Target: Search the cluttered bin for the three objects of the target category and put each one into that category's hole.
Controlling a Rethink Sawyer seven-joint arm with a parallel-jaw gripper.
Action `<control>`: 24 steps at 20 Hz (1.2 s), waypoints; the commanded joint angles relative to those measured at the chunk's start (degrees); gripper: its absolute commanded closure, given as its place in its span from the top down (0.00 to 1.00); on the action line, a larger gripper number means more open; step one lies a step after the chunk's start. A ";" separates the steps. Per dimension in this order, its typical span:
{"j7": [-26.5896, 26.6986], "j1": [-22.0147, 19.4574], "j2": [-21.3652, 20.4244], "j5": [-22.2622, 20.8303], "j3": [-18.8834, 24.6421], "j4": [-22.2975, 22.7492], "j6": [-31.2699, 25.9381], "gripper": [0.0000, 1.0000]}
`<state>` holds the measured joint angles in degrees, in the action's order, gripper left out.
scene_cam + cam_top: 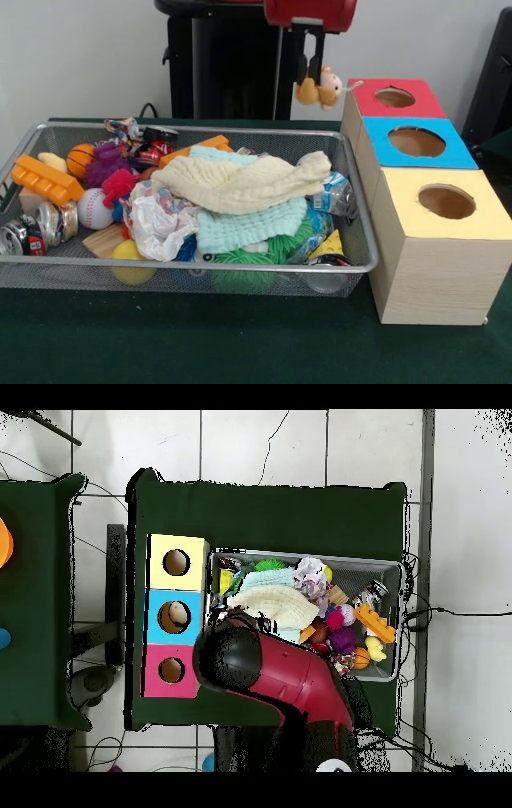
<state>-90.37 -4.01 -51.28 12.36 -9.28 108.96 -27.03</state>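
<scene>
A small tan-orange plush toy [322, 88] is held clamped between the fingers of the gripper [310, 77], hanging in the air beside the left edge of the red-topped box [364, 94] and above the far right corner of the wire-mesh bin [362, 240]. The toy is not yet over the red hole [394, 98]; it sits just short of it, by the box's near corner.

Several failures can be foreseen from this position. The toy appears to be pinched at its upper part, so most of its body dangles below; if it is carried sideways at the present height, it could be caught on the box's edge and dragged out of the grip. A release made too early would let it fall back into the bin or into the gap between bin and box. The blue hole [417, 142] lies next in the row, so an overshoot could place the toy in the wrong category.

In the overhead view the gripper is hidden under the red arm [285, 674], so the alignment with the red hole [171, 670] cannot be confirmed from there.
</scene>
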 commanded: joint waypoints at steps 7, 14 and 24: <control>-20.34 8.73 -3.49 5.30 -2.30 4.08 -6.21 0.00; -20.33 11.77 -6.07 5.94 -3.57 8.11 -4.62 0.00; -19.21 12.06 -7.94 6.85 -2.39 14.30 1.12 0.00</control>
<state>-95.56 8.66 -59.02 17.28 -12.27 115.09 -27.87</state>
